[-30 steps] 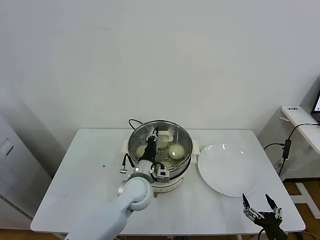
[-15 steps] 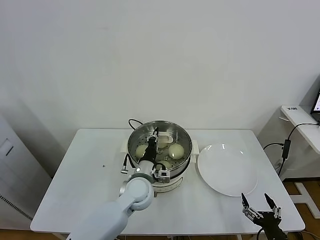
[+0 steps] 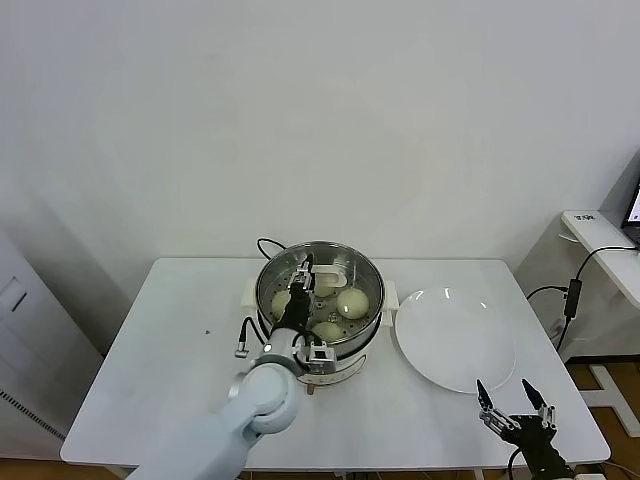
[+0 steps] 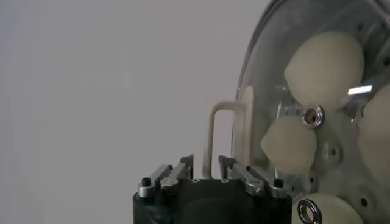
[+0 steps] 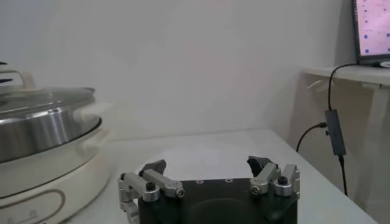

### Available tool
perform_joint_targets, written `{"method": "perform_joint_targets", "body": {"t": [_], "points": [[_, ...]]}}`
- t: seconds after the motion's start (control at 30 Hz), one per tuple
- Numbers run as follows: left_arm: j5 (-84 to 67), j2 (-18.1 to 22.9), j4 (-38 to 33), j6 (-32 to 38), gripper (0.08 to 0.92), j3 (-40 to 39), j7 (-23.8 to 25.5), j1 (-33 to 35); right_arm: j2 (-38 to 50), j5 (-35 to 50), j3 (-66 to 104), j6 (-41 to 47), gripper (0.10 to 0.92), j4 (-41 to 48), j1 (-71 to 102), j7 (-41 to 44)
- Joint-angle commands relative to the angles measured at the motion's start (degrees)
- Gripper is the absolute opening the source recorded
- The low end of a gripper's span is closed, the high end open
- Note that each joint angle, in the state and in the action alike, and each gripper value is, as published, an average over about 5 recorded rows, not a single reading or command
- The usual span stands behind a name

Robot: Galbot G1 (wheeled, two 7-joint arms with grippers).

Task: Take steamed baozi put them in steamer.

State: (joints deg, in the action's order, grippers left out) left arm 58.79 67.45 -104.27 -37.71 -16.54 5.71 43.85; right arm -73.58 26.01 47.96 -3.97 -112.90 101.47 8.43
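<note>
The baozi (image 3: pixel 350 302) already sit inside the steamer (image 3: pixel 370 280), under its glass lid (image 4: pixel 317 115); the plate (image 3: pixel 455 340) lies bare. The left pincer (image 4: pixel 206 169) straddles the lid handle (image 4: pixel 222 137), narrowly parted; the right pincer (image 3: pixel 512 402) waits wide apart by the table (image 3: pixel 180 340) edge.

Four cream-white steamed baozi (image 3: pixel 351 302) sitting inside round steel steamer (image 3: pixel 366 268) at table centre, seen through glass lid (image 4: pixel 256 91) resting on top.
</note>
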Motion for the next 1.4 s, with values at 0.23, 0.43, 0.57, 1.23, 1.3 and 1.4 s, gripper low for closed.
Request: {"method": "perform_joint_targets", "body": {"t": [0.23, 0.43, 0.57, 1.23, 1.3, 1.4], "points": [[-23.06, -7.73, -15.94, 14.31, 0.663, 11.06, -6.3, 10.43, 3.43, 3.27, -4.83, 1.28, 0.823, 0.45, -5.9, -1.24], [-32.66, -7.29, -18.78, 28.12, 0.806, 22.81, -11.55, 18.65, 5.8, 3.83, -6.66, 1.34, 0.823, 1.17, -11.12, -2.92], [-37.1, -4.02, -18.82, 33.72, 0.821, 31.74, -14.29, 24.34, 5.3, 3.88, -8.27, 1.42, 0.823, 1.85, -13.21, -4.15], [-56.66, 12.65, -12.91, 44.39, 0.823, 55.99, -4.32, 44.09, 2.53, 2.77, -8.94, -0.02, 0.823, 4.13, -14.4, -3.32], [-56.85, 13.84, -12.77, 44.94, 0.823, 56.04, -3.33, 44.98, 2.41, 2.36, -8.95, -0.15, 0.823, 4.36, -14.3, -3.16], [-57.17, 15.02, -12.78, 45.74, 0.823, 55.99, -1.84, 46.11, 2.1, 1.85, -9.01, -0.35, 0.823, 4.73, -14.13, -2.94]]}}
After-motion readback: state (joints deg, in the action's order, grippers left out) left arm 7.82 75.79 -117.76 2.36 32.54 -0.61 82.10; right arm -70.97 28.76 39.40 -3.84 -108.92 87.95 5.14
